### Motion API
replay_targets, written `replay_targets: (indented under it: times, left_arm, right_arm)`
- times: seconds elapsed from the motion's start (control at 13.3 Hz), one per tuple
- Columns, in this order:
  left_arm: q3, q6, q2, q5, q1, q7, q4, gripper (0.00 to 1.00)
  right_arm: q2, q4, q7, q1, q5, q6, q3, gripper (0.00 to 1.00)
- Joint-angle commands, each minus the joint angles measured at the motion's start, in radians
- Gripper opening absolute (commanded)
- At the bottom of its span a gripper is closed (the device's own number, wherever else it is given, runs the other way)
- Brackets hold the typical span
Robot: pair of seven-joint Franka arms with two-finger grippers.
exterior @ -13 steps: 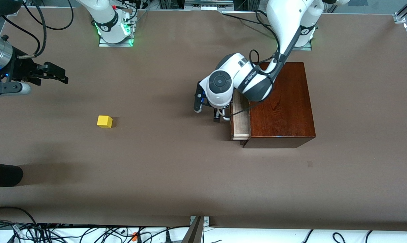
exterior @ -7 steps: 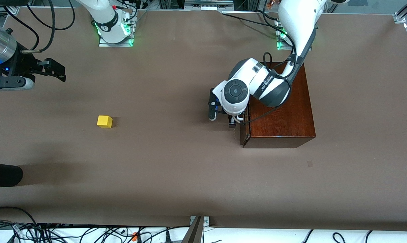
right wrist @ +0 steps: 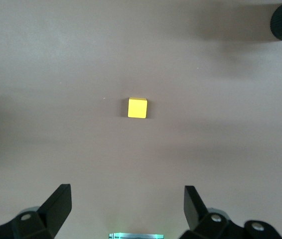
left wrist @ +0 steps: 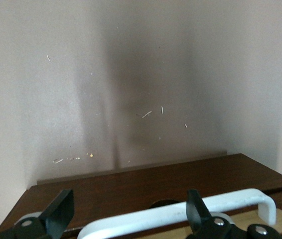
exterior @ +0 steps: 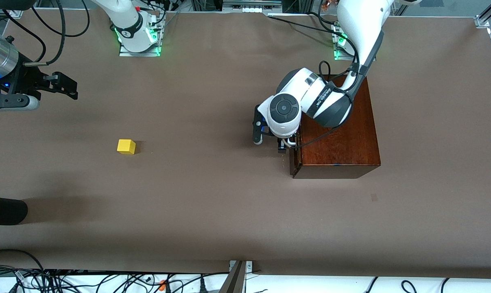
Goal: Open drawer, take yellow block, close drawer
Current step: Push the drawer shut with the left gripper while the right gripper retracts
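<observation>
Table (exterior: 212, 203): brown, block (exterior: 126, 146) sits at nine o'clock of the box (exterior: 339, 134).
Drawer (exterior: 295, 162): shut.
Left gripper (exterior: 284, 144): fingers apart around handle (left wrist: 181, 214).
Right gripper (exterior: 66, 87): spread, waiting above block.

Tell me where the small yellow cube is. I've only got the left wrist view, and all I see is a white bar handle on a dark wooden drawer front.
Observer: The small bright yellow cube sits on the brown table, outside the drawer, toward the right arm's end.
Operator: Is the right gripper on it?
Observer: No. The right gripper hangs open over the table, the cube apart from its fingers.
Operator: How does the drawer look from the front camera?
Observer: The dark-fronted drawer looks pushed into the reddish-brown wooden box. No pale interior shows there. The left gripper is open at the white bar handle.
</observation>
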Motion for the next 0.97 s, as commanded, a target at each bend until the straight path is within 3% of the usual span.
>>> replay_targets:
  times: [0.0, 0.22, 0.45, 0.67, 0.9]
  left_arm:
    - [-0.001, -0.040, -0.026, 0.042, 0.004, 0.013, -0.004, 1.00]
    - [-0.014, -0.041, -0.034, -0.011, 0.002, -0.056, 0.023, 1.00]
    - [-0.005, -0.144, -0.135, -0.074, 0.016, -0.203, 0.046, 1.00]
    - [0.002, -0.360, -0.212, -0.085, 0.111, -0.390, 0.106, 1.00]
    - [0.022, -0.408, -0.282, -0.080, 0.226, -0.494, 0.123, 1.00]
  right_arm:
    - [0.001, 0.021, 0.011, -0.005, -0.001, -0.018, -0.002, 1.00]
    - [0.005, 0.022, 0.011, -0.004, 0.006, -0.007, -0.001, 1.00]
    - [0.006, 0.021, 0.011, -0.004, 0.008, 0.008, -0.001, 1.00]
    - [0.006, 0.021, 0.011, -0.004, 0.026, 0.013, -0.001, 1.00]
    - [0.006, 0.021, 0.011, -0.005, 0.026, 0.014, -0.002, 1.00]
